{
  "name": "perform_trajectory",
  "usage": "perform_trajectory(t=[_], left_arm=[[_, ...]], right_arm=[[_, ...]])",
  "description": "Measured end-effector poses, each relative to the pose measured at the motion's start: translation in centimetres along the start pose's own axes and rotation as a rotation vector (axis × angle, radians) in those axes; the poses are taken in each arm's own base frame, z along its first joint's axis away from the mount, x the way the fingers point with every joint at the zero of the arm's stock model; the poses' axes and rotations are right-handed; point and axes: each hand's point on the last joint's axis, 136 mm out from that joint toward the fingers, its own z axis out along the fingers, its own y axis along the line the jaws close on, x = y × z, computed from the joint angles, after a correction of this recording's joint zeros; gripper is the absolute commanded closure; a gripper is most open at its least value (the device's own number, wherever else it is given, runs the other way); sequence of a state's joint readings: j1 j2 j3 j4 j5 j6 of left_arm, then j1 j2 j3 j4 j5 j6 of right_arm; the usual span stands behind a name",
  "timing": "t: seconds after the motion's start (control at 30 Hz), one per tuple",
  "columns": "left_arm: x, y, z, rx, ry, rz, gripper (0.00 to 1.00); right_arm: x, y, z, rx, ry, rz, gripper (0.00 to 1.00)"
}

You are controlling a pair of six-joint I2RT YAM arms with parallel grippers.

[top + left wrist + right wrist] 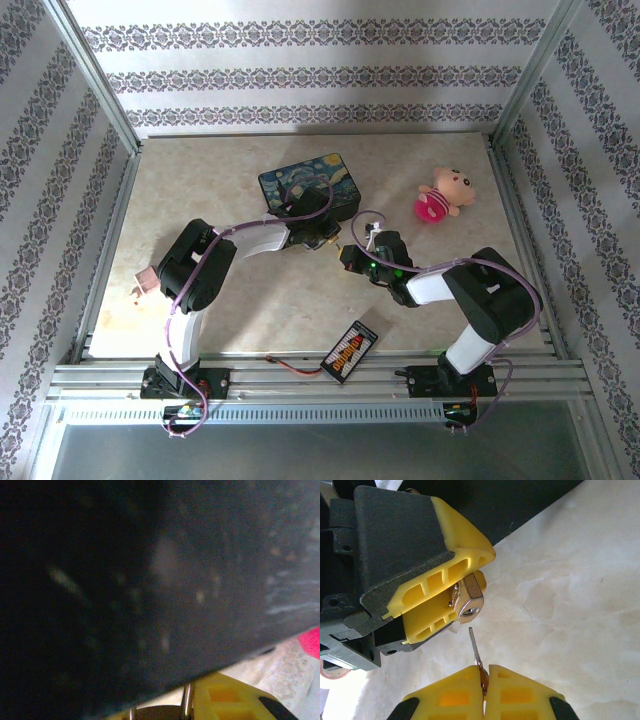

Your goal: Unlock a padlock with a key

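The small brass padlock (468,601) is clamped between the yellow fingers of my left gripper (472,587), its keyhole end facing down. My right gripper (484,680) is shut on the thin grey key (475,647). The key's blade points up at the keyhole and its tip stops just short of it. From above, the left gripper (318,240) and right gripper (348,256) meet tip to tip in front of the box. In the left wrist view the padlock's silver shackle (187,700) shows at the bottom edge beside a yellow finger (225,700).
The dark blue Starry Night box (310,185) stands right behind the left gripper and looms close in its wrist view (150,580). A pink plush toy (440,197) lies at the back right. A black strip with coloured marks (350,350) lies near the front edge.
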State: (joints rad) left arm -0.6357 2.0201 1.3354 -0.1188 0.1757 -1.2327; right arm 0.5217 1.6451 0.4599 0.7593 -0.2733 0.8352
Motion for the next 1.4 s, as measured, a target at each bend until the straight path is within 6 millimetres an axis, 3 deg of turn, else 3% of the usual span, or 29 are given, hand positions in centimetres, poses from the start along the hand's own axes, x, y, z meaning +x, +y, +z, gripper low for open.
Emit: perform_trajectory(t=[1.4], left_arm=[[0.0, 0.0, 0.0, 0.0, 0.001, 0.0, 0.89]], right_arm=[[-0.4, 0.0, 1.1, -0.001, -0.002, -0.001, 1.0]])
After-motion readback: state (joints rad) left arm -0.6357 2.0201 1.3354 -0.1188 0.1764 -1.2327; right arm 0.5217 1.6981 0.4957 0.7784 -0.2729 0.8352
